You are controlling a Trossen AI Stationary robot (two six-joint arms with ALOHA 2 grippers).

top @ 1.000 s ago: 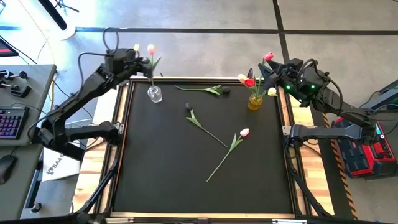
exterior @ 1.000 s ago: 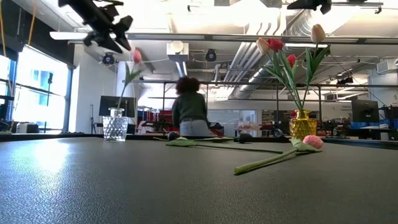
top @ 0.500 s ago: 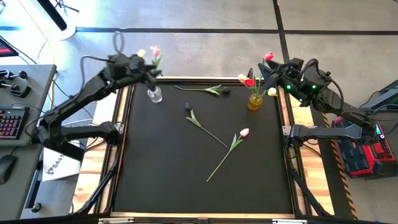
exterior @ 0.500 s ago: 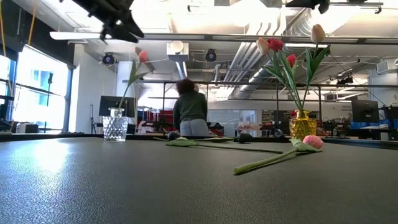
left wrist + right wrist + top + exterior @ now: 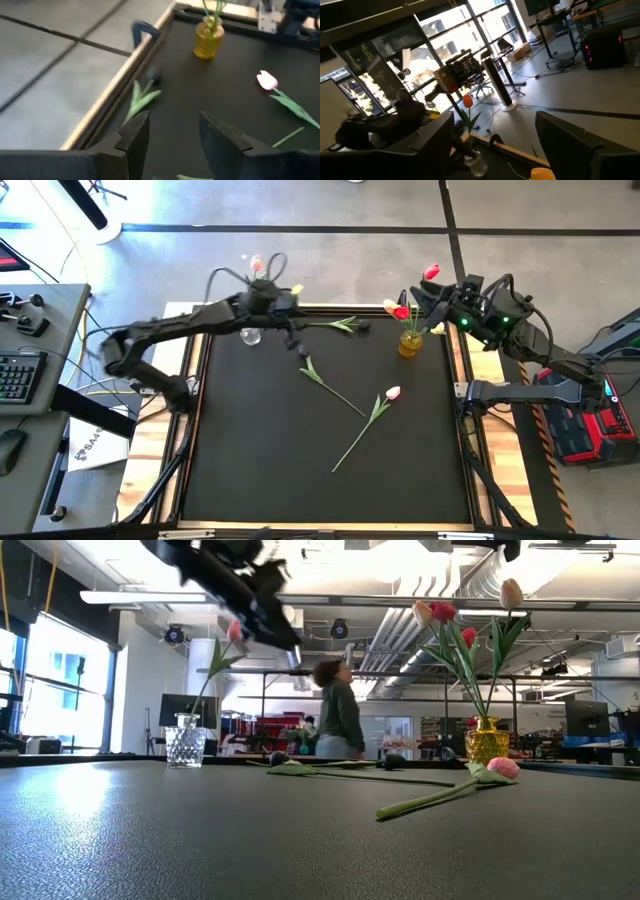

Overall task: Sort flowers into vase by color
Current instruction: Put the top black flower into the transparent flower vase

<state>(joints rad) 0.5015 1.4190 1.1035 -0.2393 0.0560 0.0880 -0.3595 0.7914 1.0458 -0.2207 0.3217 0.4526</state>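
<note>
- Lying near the yellow glass vase [image 5: 409, 344]: pink-headed tulip [image 5: 392, 392], stem slanting away from it.
- Hovering empty, fingers spread: left gripper [image 5: 292, 340], right gripper [image 5: 424, 302].

Around my black matte worktop [image 5: 300, 450] lies a grey concrete floor [image 5: 330, 265] crossed by dark lines, while tall bright windows [image 5: 60, 690], exposed ceiling ducts [image 5: 480, 580] and a person in a dark top [image 5: 340, 720] fill the room beyond.
</note>
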